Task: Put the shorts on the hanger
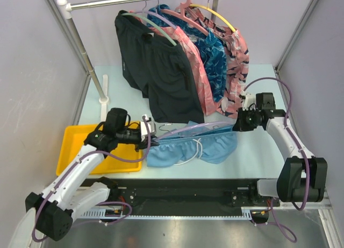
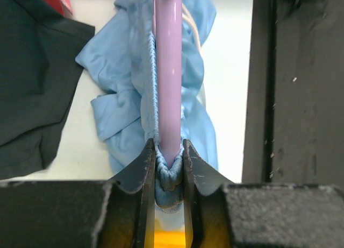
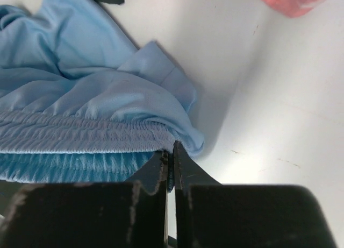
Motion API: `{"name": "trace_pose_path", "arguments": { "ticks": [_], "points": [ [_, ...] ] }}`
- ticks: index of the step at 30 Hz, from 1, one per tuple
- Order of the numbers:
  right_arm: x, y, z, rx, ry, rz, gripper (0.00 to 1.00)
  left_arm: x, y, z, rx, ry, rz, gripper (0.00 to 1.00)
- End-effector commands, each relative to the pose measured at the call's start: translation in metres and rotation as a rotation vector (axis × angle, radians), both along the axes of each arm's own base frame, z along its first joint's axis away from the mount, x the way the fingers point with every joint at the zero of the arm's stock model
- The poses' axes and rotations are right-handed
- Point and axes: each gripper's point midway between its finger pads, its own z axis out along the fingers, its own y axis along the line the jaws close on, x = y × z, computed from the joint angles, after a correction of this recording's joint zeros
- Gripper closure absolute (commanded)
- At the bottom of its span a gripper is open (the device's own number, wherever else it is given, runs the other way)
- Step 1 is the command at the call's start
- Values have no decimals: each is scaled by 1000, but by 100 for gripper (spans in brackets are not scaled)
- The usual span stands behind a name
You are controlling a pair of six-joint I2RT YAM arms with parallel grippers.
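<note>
The light blue shorts (image 1: pixel 191 147) lie bunched on the table between my two grippers. The lavender hanger (image 1: pixel 200 128) runs along their waistband, its metal hook (image 1: pixel 167 127) pointing away. My left gripper (image 1: pixel 149 134) is shut on one end of the hanger (image 2: pixel 167 70), with the shorts' (image 2: pixel 126 97) gathered waistband wrapped round that end between the jaws (image 2: pixel 169 154). My right gripper (image 1: pixel 237 124) is shut on the other end of the waistband (image 3: pixel 80 135), at its corner (image 3: pixel 172 154). The hanger's right end is hidden in the fabric.
A rail (image 1: pixel 134 0) at the back holds black shorts (image 1: pixel 161 81), pink patterned and dark-blue patterned shorts (image 1: pixel 215 59) on green and pink hangers. The black shorts' hem lies close behind the hanger (image 2: pixel 32 70). A yellow tray (image 1: pixel 75 146) sits at the left.
</note>
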Motion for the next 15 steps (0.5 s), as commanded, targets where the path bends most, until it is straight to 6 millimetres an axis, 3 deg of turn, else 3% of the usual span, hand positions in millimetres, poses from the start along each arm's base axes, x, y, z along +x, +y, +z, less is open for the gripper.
{"name": "trace_pose_path", "arguments": {
  "ticks": [1,8,15],
  "points": [
    [35,-69,36,-245,-168,-173,100,4,21,-15,170,-30,9,100],
    [27,-77,65,-285,-212,-207,100,20,17,-23,263,-9,40,100],
    [21,-77,90,-305,-263,-219,100,31,12,-45,397,46,65,100]
  ]
}}
